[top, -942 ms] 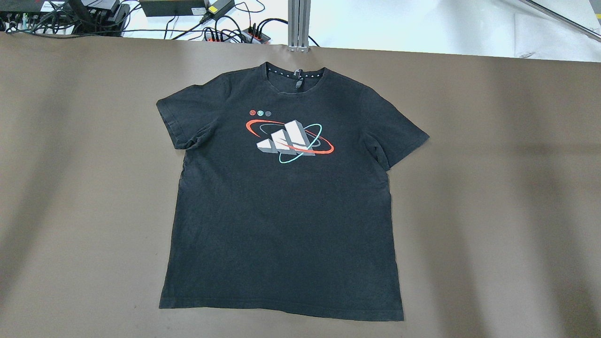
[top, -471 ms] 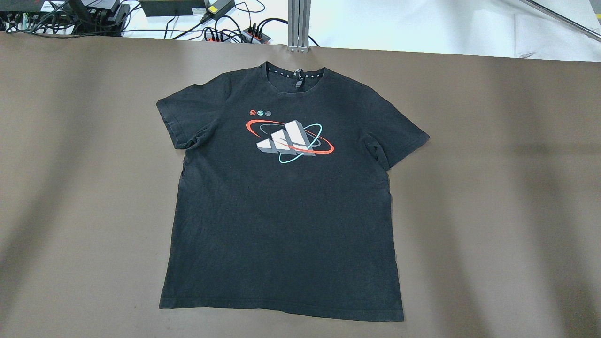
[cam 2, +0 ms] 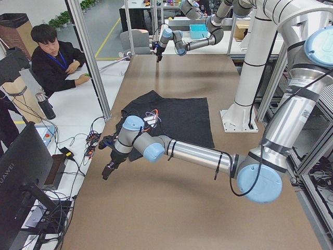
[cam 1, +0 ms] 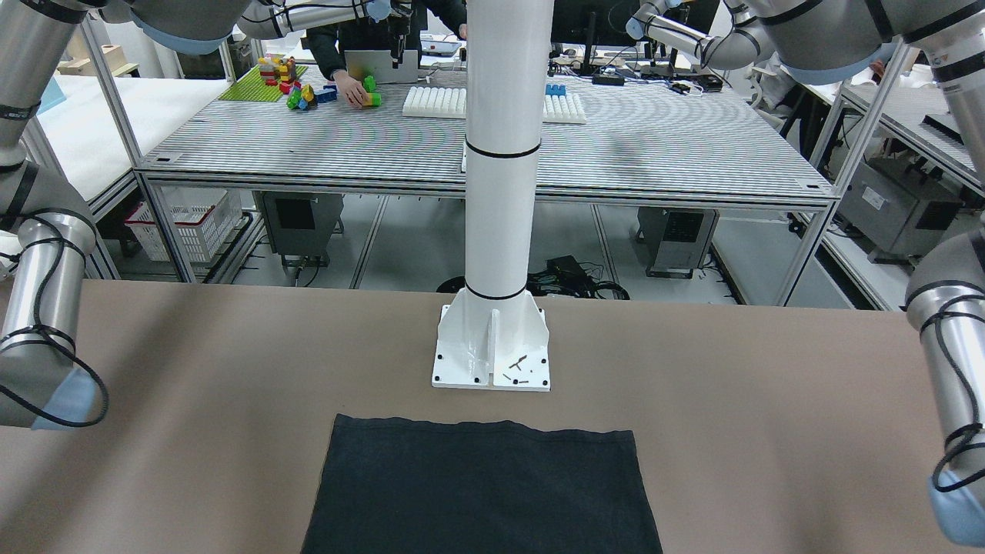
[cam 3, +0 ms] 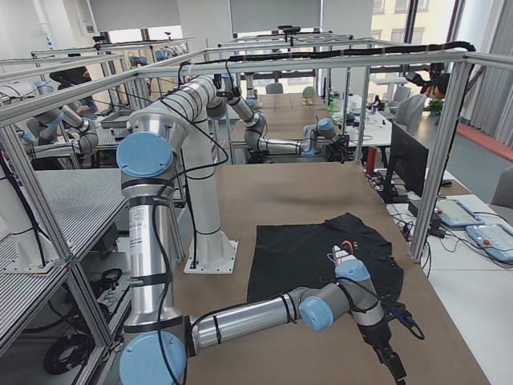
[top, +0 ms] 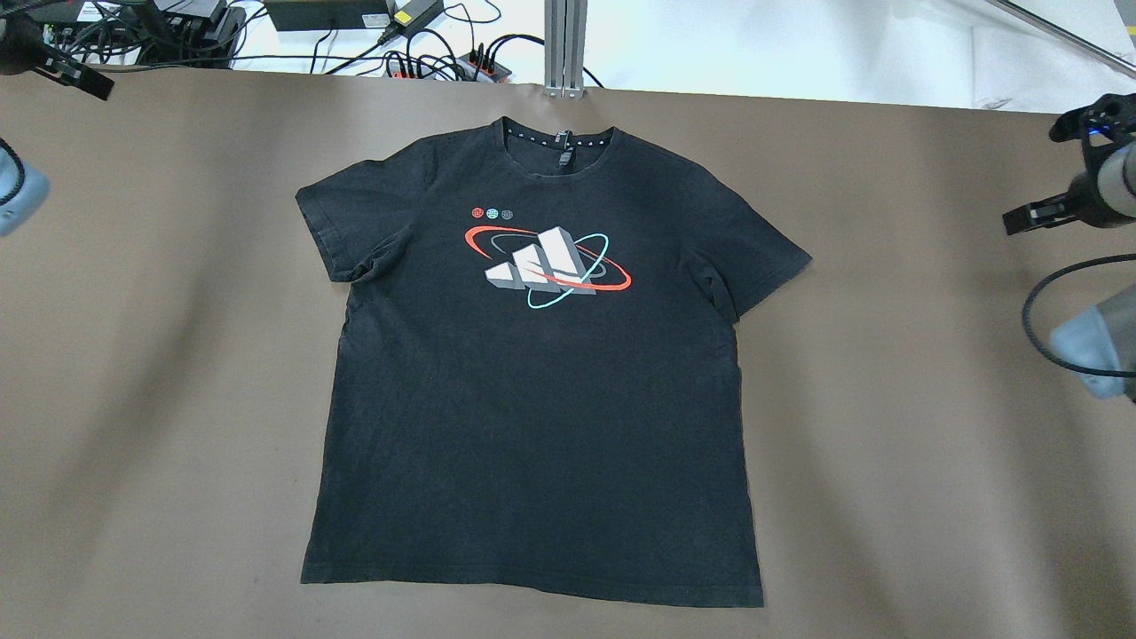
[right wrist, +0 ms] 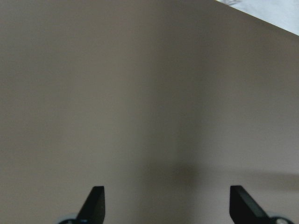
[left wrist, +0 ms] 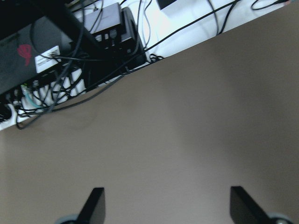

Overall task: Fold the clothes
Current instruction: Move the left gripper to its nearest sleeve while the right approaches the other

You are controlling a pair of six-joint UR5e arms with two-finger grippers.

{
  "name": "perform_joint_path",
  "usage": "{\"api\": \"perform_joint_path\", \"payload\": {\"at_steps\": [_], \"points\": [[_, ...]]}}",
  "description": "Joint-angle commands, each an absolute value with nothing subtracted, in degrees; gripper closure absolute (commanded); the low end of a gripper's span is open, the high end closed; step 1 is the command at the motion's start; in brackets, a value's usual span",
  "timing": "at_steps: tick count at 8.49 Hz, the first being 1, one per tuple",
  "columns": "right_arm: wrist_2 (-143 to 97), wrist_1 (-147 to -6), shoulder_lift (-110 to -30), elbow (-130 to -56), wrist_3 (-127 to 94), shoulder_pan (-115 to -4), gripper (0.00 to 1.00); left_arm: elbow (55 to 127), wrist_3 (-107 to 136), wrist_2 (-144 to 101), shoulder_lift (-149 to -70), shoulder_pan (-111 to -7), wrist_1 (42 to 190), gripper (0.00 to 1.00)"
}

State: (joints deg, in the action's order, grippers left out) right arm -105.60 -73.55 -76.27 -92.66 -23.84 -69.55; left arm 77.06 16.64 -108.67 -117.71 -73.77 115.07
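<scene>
The clothes are one black T-shirt (top: 532,408) with a white, red and teal print on the chest. It lies flat and face up in the middle of the brown table (top: 887,444). Its collar points to the far edge. Its hem (cam 1: 477,431) lies just in front of the white pillar's base plate (cam 1: 491,350). My left gripper (left wrist: 166,205) hangs open over bare table near the far left corner (top: 53,62), well clear of the shirt. At the right edge my right gripper (right wrist: 166,203) is open too, over bare table (top: 1052,177), nothing between its fingers.
Cables, power strips and black boxes (top: 177,27) lie just past the table's far edge, with an aluminium post (top: 565,44) behind the collar. A person (cam 2: 52,57) sits past that edge. A monitor (cam 2: 21,177) stands near the left arm. The white pillar (cam 1: 500,154) rises at the robot's side.
Both arms have come into the overhead view, the left at the far left corner, the right at the right edge. The T-shirt has not moved.
</scene>
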Motion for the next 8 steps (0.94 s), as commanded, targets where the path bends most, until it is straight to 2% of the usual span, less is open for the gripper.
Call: {"api": "perform_joint_path", "payload": {"at_steps": [1, 2, 3, 4, 6, 8], "points": [[-105.6, -73.4, -70.2, -89.6, -35.7, -61.8, 0.07, 65.3, 27.3, -115.1, -126.4, -67.4, 120.8, 0.06], [-105.6, -71.7, -68.2, -88.1, -39.7, -59.8, 0.08, 57.9, 31.8, -117.4, -128.6, -66.1, 128.8, 0.06], [-105.6, -68.9, -66.8, -85.3, -43.1, -57.9, 0.08, 53.6, 35.6, -117.5, -129.9, -64.7, 133.8, 0.06], [-105.5, -65.2, -65.8, -82.2, -43.6, -57.3, 0.07, 52.9, 38.4, -117.5, -130.9, -63.3, 134.1, 0.06], [-105.5, -63.2, -65.6, -80.9, -43.7, -56.9, 0.07, 52.0, 40.8, -117.5, -131.7, -60.5, 134.2, 0.06], [-105.4, -63.2, -65.7, -80.9, -43.5, -56.7, 0.06, 44.1, 40.8, -117.6, -133.8, -59.4, 139.0, 0.06]]}}
